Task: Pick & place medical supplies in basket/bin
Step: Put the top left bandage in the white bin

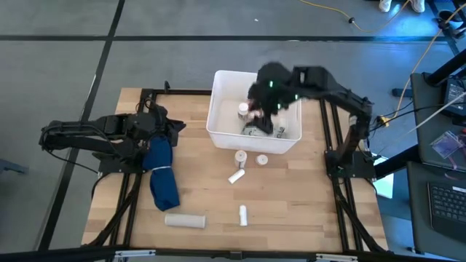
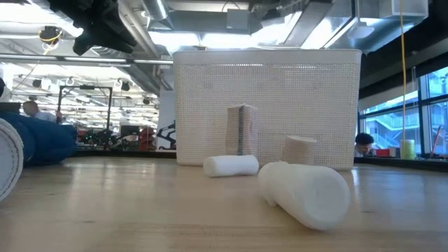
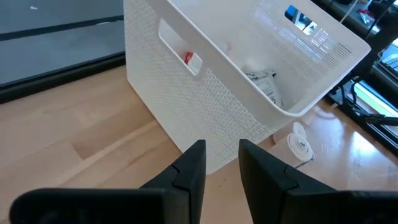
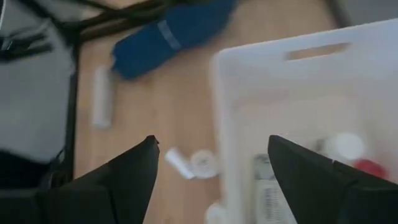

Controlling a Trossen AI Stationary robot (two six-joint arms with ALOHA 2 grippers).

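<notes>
The white basket/bin (image 1: 218, 127) stands on the table's far middle and holds a white bottle (image 1: 243, 109), a red-capped item (image 4: 368, 168) and a clear packet (image 3: 264, 84). My right gripper (image 4: 214, 168) hangs open above the bin (image 4: 298, 81) with nothing between its fingers; in the high view my right gripper (image 1: 266, 105) is over the bin's contents. Loose white supplies lie on the wood in front of the bin: two small rolls (image 1: 239, 155) (image 1: 262, 159) and a tube (image 1: 236, 177). My left gripper (image 3: 222, 163) waits at the table's left, narrowly open and empty.
A long dark blue cloth (image 1: 162, 175) lies at the left under my left arm. A larger white roll (image 1: 185, 220) and a small tube (image 1: 244, 214) lie near the front edge. Black frame rails (image 1: 331, 145) run along both table sides.
</notes>
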